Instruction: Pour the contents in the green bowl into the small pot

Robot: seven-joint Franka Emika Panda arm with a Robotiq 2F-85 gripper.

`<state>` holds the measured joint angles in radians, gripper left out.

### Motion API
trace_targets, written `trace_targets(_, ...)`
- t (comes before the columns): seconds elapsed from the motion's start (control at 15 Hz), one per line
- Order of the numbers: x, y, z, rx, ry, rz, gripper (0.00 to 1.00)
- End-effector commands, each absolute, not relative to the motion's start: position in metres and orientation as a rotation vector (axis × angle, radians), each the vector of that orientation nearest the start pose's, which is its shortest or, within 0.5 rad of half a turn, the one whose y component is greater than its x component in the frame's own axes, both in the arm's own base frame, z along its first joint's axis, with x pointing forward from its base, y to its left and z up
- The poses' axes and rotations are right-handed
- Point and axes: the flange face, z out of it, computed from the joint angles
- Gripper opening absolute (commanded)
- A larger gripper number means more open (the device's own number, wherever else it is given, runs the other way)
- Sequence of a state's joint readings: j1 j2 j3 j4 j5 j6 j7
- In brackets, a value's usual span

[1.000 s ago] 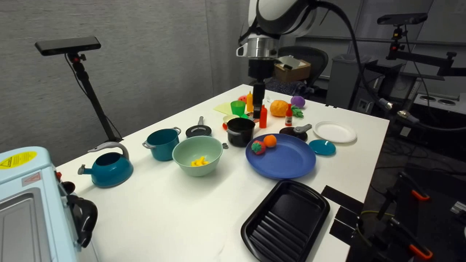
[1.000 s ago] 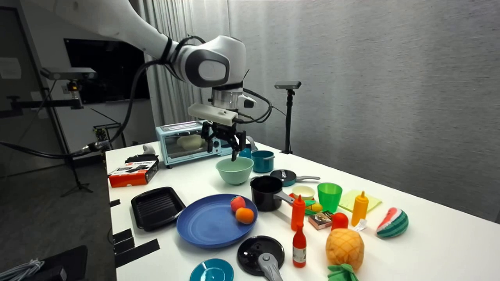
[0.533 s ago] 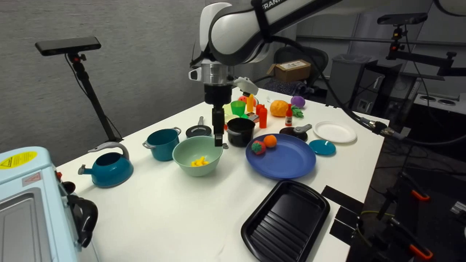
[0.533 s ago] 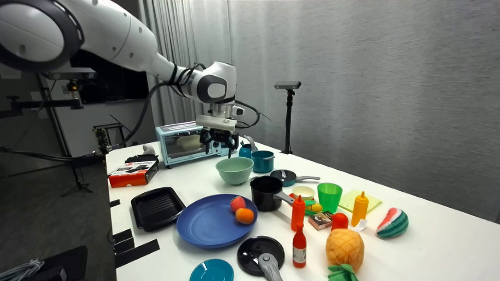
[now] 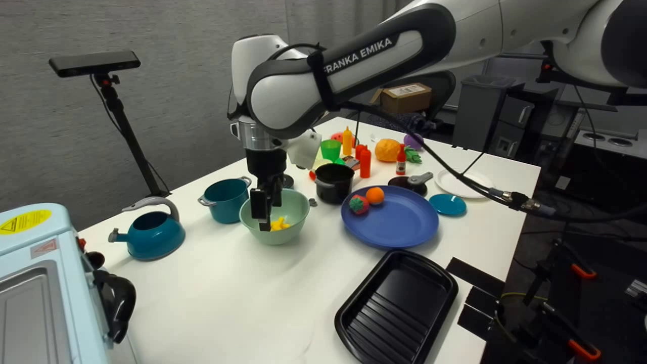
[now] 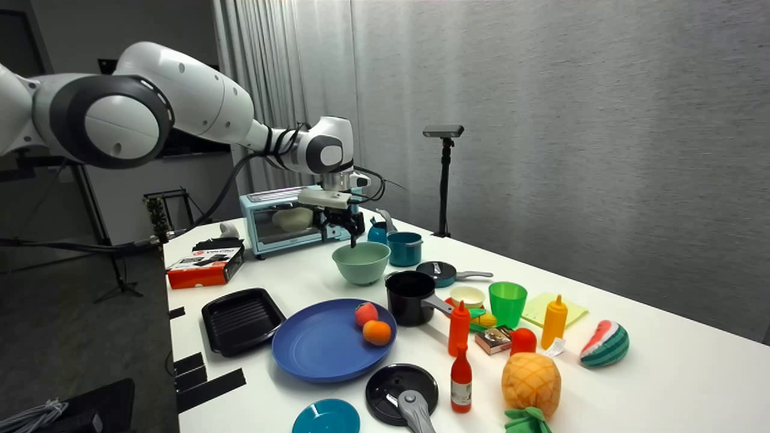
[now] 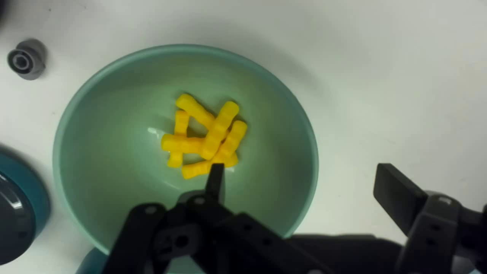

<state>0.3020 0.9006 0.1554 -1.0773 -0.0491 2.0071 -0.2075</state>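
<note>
The pale green bowl (image 5: 283, 237) stands upright on the white table in both exterior views (image 6: 361, 269) and fills much of the wrist view (image 7: 110, 152). The contents, a small heap of yellow pieces (image 7: 217, 133), lie on its bottom; they also show in an exterior view (image 5: 279, 224). My gripper (image 7: 300, 167) is open and empty above the bowl's rim, one finger over the inside and one beyond the rim. It also shows in both exterior views (image 5: 264, 215) (image 6: 338, 237). A black pot (image 5: 334, 192) and a teal pot (image 5: 227, 205) stand near the bowl; which is the small pot is unclear.
A teal kettle (image 5: 154, 240) and a light blue oven (image 5: 38, 263) stand beyond the teal pot. A blue plate (image 5: 391, 227) with toy fruit and a black tray (image 5: 399, 303) lie nearby. A small grey knob (image 7: 26, 59) lies beside the bowl. Bottles and toy food stand farther off.
My gripper has moved from near the black pot over to the green bowl and lowered, staying open. The bowl and its contents have not moved.
</note>
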Motion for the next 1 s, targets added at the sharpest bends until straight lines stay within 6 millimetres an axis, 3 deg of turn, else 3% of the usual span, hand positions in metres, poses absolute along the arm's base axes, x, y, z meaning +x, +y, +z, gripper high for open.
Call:
trace_targets(0.0, 0.731, 0.321, 0.273, -3.059, -0.822, -0.127, 1.00)
trace_targets(0.47, 0.739, 0.331, 0.233, -3.233, -0.600, -0.146, 1.00)
trace_targets(0.53, 0.739, 0.331, 0.232, -3.238, -0.596, -0.140, 0.90)
trace_targets(0.6, 0.739, 0.330, 0.231, -3.241, -0.590, -0.137, 0.74)
trace_targets(0.93, 0.743, 0.325, 0.255, -3.236, -0.588, -0.137, 0.33)
